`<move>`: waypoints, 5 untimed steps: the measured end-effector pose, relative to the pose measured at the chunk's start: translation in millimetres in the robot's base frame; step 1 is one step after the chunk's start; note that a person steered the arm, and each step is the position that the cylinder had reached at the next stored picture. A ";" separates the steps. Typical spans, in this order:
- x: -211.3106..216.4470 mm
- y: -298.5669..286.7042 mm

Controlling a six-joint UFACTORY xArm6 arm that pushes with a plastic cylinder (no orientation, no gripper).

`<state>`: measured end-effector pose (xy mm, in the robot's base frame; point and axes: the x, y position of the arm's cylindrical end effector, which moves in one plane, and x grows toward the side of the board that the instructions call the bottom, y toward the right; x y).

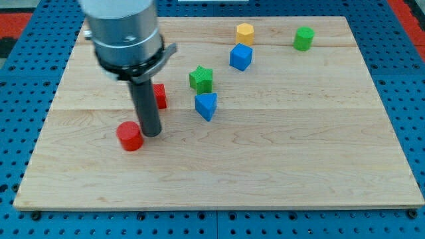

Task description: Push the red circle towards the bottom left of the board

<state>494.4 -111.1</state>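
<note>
Red circle (130,136) sits left of centre, my tip (151,134) touching its right side. No claw, just a rod. Probably light, rigid, slides easily, may roll off; push its upper-right edge.

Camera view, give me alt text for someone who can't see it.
My tip sits against the right side of the red circle on a wooden board. Farther up lie a red block, green star, blue triangular block, blue cube, yellow block and green block.
</note>
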 end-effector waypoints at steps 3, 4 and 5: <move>40.4 -74.5; 7.3 9.2; -54.4 28.8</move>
